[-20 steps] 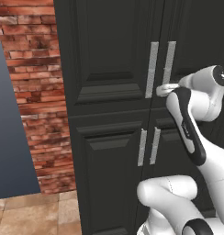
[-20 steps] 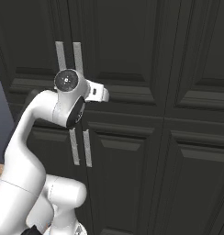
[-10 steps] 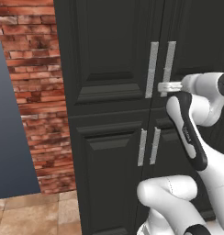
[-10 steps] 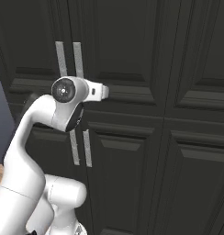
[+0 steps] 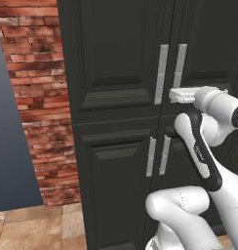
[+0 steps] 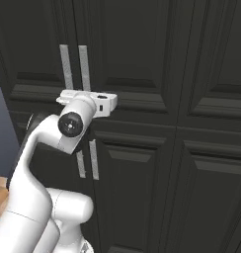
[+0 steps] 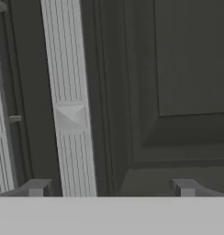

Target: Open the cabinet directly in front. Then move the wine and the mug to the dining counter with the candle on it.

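Observation:
The tall black cabinet [image 5: 116, 73] stands close ahead with its upper double doors shut. Two long silver bar handles run side by side, the left one [image 5: 162, 73] and the right one [image 5: 180, 61]. My gripper [image 5: 175, 93] is level with their lower ends, right at the right handle. In the hand view that handle [image 7: 68, 105] stands between my open fingertips [image 7: 36, 187], nearer the left one, and my gripper [image 7: 110, 188] holds nothing. The wine and the mug are hidden, and the dining counter and candle are out of view.
A red brick wall [image 5: 38, 97] and a blue-grey panel [image 5: 9, 146] flank the cabinet on the left, above a tiled floor [image 5: 43, 224]. Lower doors carry short silver handles [image 5: 157, 156]. More black raised-panel doors [image 6: 211, 148] continue to the right.
My hand has stayed at the handles' lower ends. The wrist joint behind it has sunk lower. The jaws remain wide apart and the doors have not moved.

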